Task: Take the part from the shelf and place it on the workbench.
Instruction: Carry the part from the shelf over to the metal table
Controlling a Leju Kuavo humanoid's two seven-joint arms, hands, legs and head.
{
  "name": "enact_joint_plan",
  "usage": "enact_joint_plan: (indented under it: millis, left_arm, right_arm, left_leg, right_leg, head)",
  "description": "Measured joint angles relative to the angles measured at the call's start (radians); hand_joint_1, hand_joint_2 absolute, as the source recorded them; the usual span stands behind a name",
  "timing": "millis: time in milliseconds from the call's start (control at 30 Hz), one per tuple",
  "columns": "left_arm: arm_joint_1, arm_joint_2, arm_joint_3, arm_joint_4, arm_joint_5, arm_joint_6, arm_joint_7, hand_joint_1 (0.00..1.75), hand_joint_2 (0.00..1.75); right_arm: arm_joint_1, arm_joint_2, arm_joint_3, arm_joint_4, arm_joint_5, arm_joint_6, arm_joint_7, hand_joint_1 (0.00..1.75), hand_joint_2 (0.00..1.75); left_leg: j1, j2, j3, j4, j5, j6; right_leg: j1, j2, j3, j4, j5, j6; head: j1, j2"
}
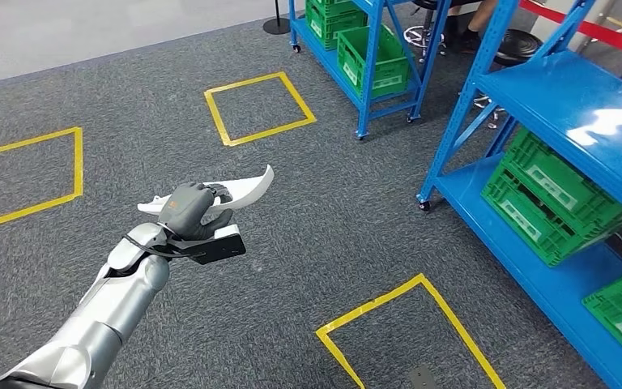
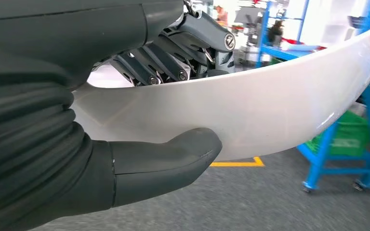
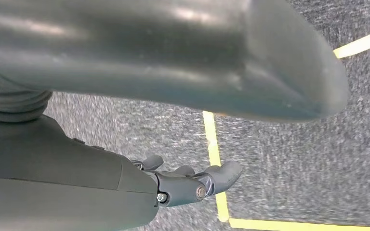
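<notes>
Left hand (image 1: pixel 188 209) gripping white curved part (image 1: pixel 247 188), thumb (image 2: pixel 173 161) underneath, right hand (image 3: pixel 183 185) empty, fingers apart

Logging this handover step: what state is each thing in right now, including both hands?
left hand: gripping the white part, thumb under it and fingers over it
white part: held off the carpet, not yet on any workbench
right hand: holding nothing, fingers apart, above the carpet
near blue shelf: top level bare, green crates on the lower level
far blue shelf: loaded with green crates
</notes>
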Motion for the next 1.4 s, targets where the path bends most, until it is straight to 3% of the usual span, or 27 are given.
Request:
enact_joint_plan:
  millis: [67, 167, 233, 300, 367, 400, 467, 533, 600, 667, 733, 800, 867, 900, 933, 967, 1033, 1100, 1167, 1233, 1300, 1367, 1400]
  left_arm:
    - [0.001, 0.000, 0.003, -0.004, 0.000, 0.000, -0.002, 1.71, 1.75]
    - [0.010, 0.004, 0.009, -0.007, 0.000, -0.004, -0.003, 1.71, 1.75]
    - [0.012, 0.005, 0.011, -0.009, 0.000, -0.006, -0.003, 1.71, 1.75]
    - [0.014, 0.001, 0.013, -0.010, 0.001, -0.009, -0.004, 1.71, 1.75]
    - [0.021, -0.004, 0.013, -0.008, 0.006, -0.023, -0.009, 1.71, 1.75]
    - [0.025, -0.005, 0.013, -0.006, 0.011, -0.031, -0.012, 1.71, 1.75]
    - [0.034, -0.005, 0.014, -0.003, 0.022, -0.042, -0.019, 1.71, 1.75]
    - [0.040, -0.007, 0.014, 0.001, 0.030, -0.047, -0.029, 1.71, 1.75]
    - [0.044, -0.009, 0.014, 0.009, 0.039, -0.048, -0.041, 1.71, 1.75]
    - [0.051, -0.009, 0.016, 0.022, 0.050, -0.043, -0.051, 1.71, 1.75]
    - [0.057, -0.008, 0.021, 0.033, 0.056, -0.036, -0.051, 1.71, 1.75]
    - [0.061, -0.007, 0.026, 0.041, 0.059, -0.024, -0.047, 1.71, 1.75]
    - [0.071, -0.007, 0.033, 0.046, 0.060, -0.013, -0.043, 1.71, 1.75]
    - [0.077, -0.006, 0.036, 0.047, 0.060, -0.012, -0.042, 1.71, 1.75]
    - [0.082, -0.006, 0.039, 0.049, 0.060, -0.014, -0.042, 1.71, 1.75]
    - [0.085, -0.005, 0.041, 0.049, 0.060, -0.018, -0.041, 1.71, 1.75]
    - [0.086, -0.006, 0.043, 0.045, 0.056, -0.026, -0.042, 1.71, 1.75]
    - [0.085, -0.012, 0.043, 0.040, 0.050, -0.029, -0.041, 1.71, 1.75]
    - [0.086, -0.016, 0.043, 0.038, 0.043, -0.029, -0.041, 1.71, 1.75]
    - [0.084, -0.022, 0.044, 0.035, 0.038, -0.028, -0.041, 1.71, 1.75]
    - [0.082, -0.034, 0.044, 0.029, 0.036, -0.026, -0.040, 1.71, 1.75]
    - [0.089, -0.046, 0.046, 0.021, 0.034, -0.024, -0.040, 1.71, 1.75]
    - [0.096, -0.048, 0.049, 0.015, 0.034, -0.023, -0.039, 1.71, 1.75]
  right_arm:
    - [0.001, 0.000, 0.000, 0.000, 0.001, 0.000, 0.010, 0.00, 0.00]
    - [-0.001, 0.001, 0.000, 0.000, 0.001, 0.000, 0.018, 0.00, 0.00]
    - [-0.003, 0.002, -0.001, 0.000, 0.001, 0.001, 0.020, 0.00, 0.00]
    - [0.000, 0.003, -0.001, 0.000, 0.001, 0.001, 0.027, 0.00, 0.00]
    - [0.005, 0.003, -0.001, 0.000, 0.002, 0.001, 0.040, 0.00, 0.00]
    - [0.006, 0.003, -0.001, 0.000, 0.003, 0.002, 0.045, 0.00, 0.00]
    - [0.007, 0.003, -0.001, 0.000, 0.004, 0.003, 0.055, 0.00, 0.00]
    - [0.008, 0.003, -0.001, 0.000, 0.004, 0.004, 0.061, 0.00, 0.00]
    - [0.008, 0.002, -0.003, 0.000, 0.002, 0.003, 0.057, 0.00, 0.00]
    - [0.007, 0.002, -0.007, 0.000, 0.001, -0.001, 0.044, 0.00, 0.00]
    - [0.006, -0.001, -0.008, 0.000, 0.005, -0.005, 0.026, 0.00, 0.00]
    - [0.007, -0.006, -0.008, -0.001, 0.009, -0.008, 0.009, 0.00, 0.00]
    - [0.006, -0.011, -0.008, -0.001, 0.011, -0.008, 0.000, 0.00, 0.00]
    - [0.005, -0.013, -0.008, -0.001, 0.012, -0.008, -0.003, 0.00, 0.00]
    - [0.004, -0.014, -0.008, -0.001, 0.012, -0.009, -0.005, 0.00, 0.00]
    - [0.004, -0.015, -0.009, -0.001, 0.010, -0.010, -0.008, 0.00, 0.00]
    - [0.003, -0.016, -0.011, -0.001, 0.002, -0.013, -0.016, 0.00, 0.00]
    - [0.001, -0.017, -0.017, -0.001, -0.006, -0.014, -0.023, 0.00, 0.00]
    - [-0.003, -0.019, -0.023, -0.001, -0.011, -0.013, -0.023, 0.00, 0.00]
    - [-0.005, -0.020, -0.028, -0.001, -0.013, -0.013, -0.018, 0.00, 0.00]
    - [-0.002, -0.023, -0.032, -0.002, -0.010, -0.014, -0.013, 0.00, 0.00]
    - [0.003, -0.026, -0.034, -0.002, -0.002, -0.014, -0.009, 0.00, 0.00]
    - [0.004, -0.028, -0.034, -0.002, 0.003, -0.014, -0.008, 0.00, 0.00]
  left_leg:
    - [-0.009, 0.029, 0.041, -0.077, 0.015, 0.012]
    - [-0.013, -0.003, 0.040, -0.089, 0.018, 0.031]
    - [-0.008, -0.027, 0.042, -0.096, 0.024, 0.044]
    - [-0.005, -0.052, 0.042, -0.097, 0.027, 0.051]
    - [-0.005, -0.080, 0.041, -0.095, 0.027, 0.053]
    - [-0.005, -0.095, 0.040, -0.092, 0.027, 0.053]
    - [-0.003, -0.124, 0.039, -0.085, 0.026, 0.049]
    - [-0.002, -0.151, 0.033, -0.077, 0.025, 0.038]
    - [-0.001, -0.173, 0.026, -0.077, 0.028, 0.022]
    - [0.002, -0.187, 0.020, -0.081, 0.034, 0.008]
    - [0.000, -0.147, 0.001, -0.049, 0.014, 0.000]
    - [-0.003, -0.081, -0.047, 0.056, -0.045, -0.004]
    - [-0.002, -0.056, -0.095, 0.166, -0.090, -0.006]
    - [-0.002, -0.053, -0.099, 0.181, -0.088, -0.005]
    - [-0.002, -0.049, -0.084, 0.158, -0.070, -0.004]
    - [-0.003, -0.040, -0.053, 0.102, -0.041, 0.000]
    - [-0.012, 0.008, 0.017, -0.026, 0.002, 0.013]
    - [-0.021, 0.030, 0.044, -0.080, 0.010, 0.027]
    - [-0.022, 0.005, 0.044, -0.085, 0.014, 0.039]
    - [-0.017, -0.020, 0.047, -0.092, 0.019, 0.050]
    - [-0.011, -0.046, 0.047, -0.095, 0.024, 0.059]
    - [-0.011, -0.075, 0.044, -0.093, 0.025, 0.062]
    - [-0.011, -0.090, 0.044, -0.091, 0.025, 0.062]
  right_leg:
    - [0.005, -0.021, 0.003, 0.001, -0.005, 0.011]
    - [0.003, -0.047, 0.010, 0.001, -0.011, 0.027]
    - [-0.003, -0.004, -0.006, 0.045, -0.043, 0.037]
    - [-0.005, 0.058, -0.060, 0.160, -0.100, 0.041]
    - [-0.005, 0.079, -0.114, 0.263, -0.129, 0.043]
    - [-0.005, 0.082, -0.122, 0.269, -0.117, 0.043]
    - [-0.009, 0.097, -0.082, 0.172, -0.051, 0.042]
    - [-0.014, 0.139, -0.030, 0.057, -0.009, 0.043]
    - [-0.013, 0.157, -0.016, 0.022, -0.008, 0.037]
    - [-0.010, 0.133, -0.013, 0.017, -0.001, 0.023]
    - [-0.011, 0.109, -0.009, 0.009, 0.007, 0.007]
    - [-0.007, 0.084, -0.009, 0.005, 0.010, -0.001]
    - [-0.003, 0.056, -0.010, 0.005, 0.008, -0.004]
    - [-0.002, 0.042, -0.010, 0.005, 0.007, -0.005]
    - [-0.001, 0.029, -0.009, 0.005, 0.006, -0.005]
    - [0.000, 0.015, -0.008, 0.005, 0.005, -0.004]
    - [0.004, -0.011, -0.004, 0.006, 0.001, 0.002]
    - [0.008, -0.036, 0.000, 0.006, -0.003, 0.011]
    - [0.008, -0.054, 0.005, 0.005, -0.007, 0.022]
    - [0.003, -0.013, -0.003, 0.030, -0.028, 0.034]
    - [-0.001, 0.055, -0.048, 0.129, -0.080, 0.043]
    - [-0.002, 0.078, -0.109, 0.249, -0.122, 0.046]
    - [-0.002, 0.081, -0.125, 0.272, -0.120, 0.047]
  head:
    - [0.001, 0.000]
    - [0.002, 0.000]
    - [0.004, 0.000]
    - [0.008, 0.000]
    - [0.010, 0.000]
    - [0.010, 0.000]
    - [0.010, 0.000]
    - [0.010, 0.000]
    - [0.010, 0.000]
    - [0.011, 0.000]
    - [0.006, 0.000]
    - [0.000, 0.000]
    - [-0.001, 0.000]
    - [-0.001, 0.000]
    - [-0.001, 0.000]
    - [-0.001, 0.000]
    - [-0.001, 0.000]
    - [0.000, 0.000]
    - [0.000, 0.000]
    - [0.000, 0.000]
    - [0.002, 0.000]
    - [0.005, 0.000]
    - [0.005, 0.000]
